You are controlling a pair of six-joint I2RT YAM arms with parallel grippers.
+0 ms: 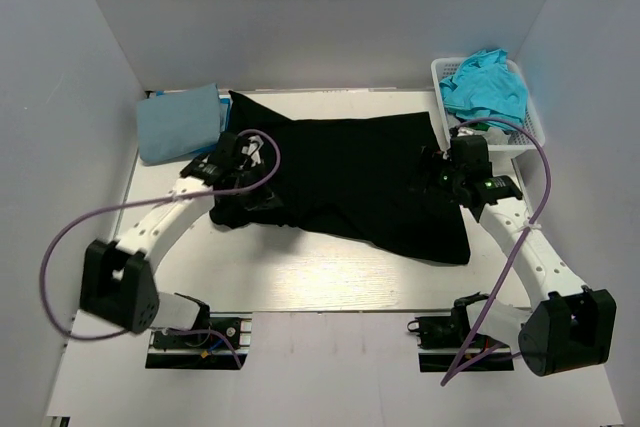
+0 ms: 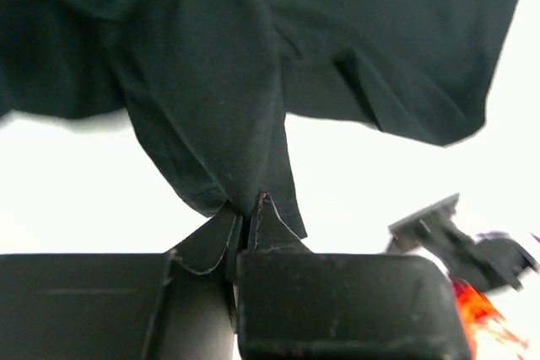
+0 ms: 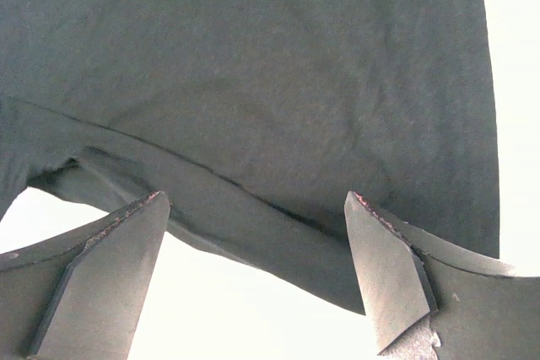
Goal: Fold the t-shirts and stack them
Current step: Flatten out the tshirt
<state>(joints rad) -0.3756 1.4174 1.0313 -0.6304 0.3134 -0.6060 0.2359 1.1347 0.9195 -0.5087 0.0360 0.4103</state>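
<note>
1. The black t-shirt [image 1: 360, 182] is lying spread across the middle of the table [image 1: 300, 282] in the top view. It is reaching from upper left toward lower right, and its surface is rumpling at the left end.
2. The left gripper [image 1: 248, 179] is sitting at the shirt's left end, in the left centre of the frame. In the left wrist view its fingers [image 2: 215, 238] are pressing together at the lower centre of the frame and pinching a narrow fold of the black t-shirt [image 2: 253, 56]. The cloth is fanning out upward from that pinch.
3. The right gripper [image 1: 437, 172] is hovering over the shirt's right part, right of centre in the top view. In the right wrist view its jaws are standing wide apart and gripping nothing. The hem of the black t-shirt [image 3: 253, 82] is running across the frame between the fingertips [image 3: 148, 212]. Whether the tips are touching the cloth cannot be told.
4. A light blue t-shirt [image 1: 178, 122] is lying folded at the upper left of the top view, just beside the black shirt's far left corner.
5. A turquoise t-shirt [image 1: 487, 85] is lying bunched in the white basket [image 1: 533, 119] at the upper right, beyond the right gripper.
</note>
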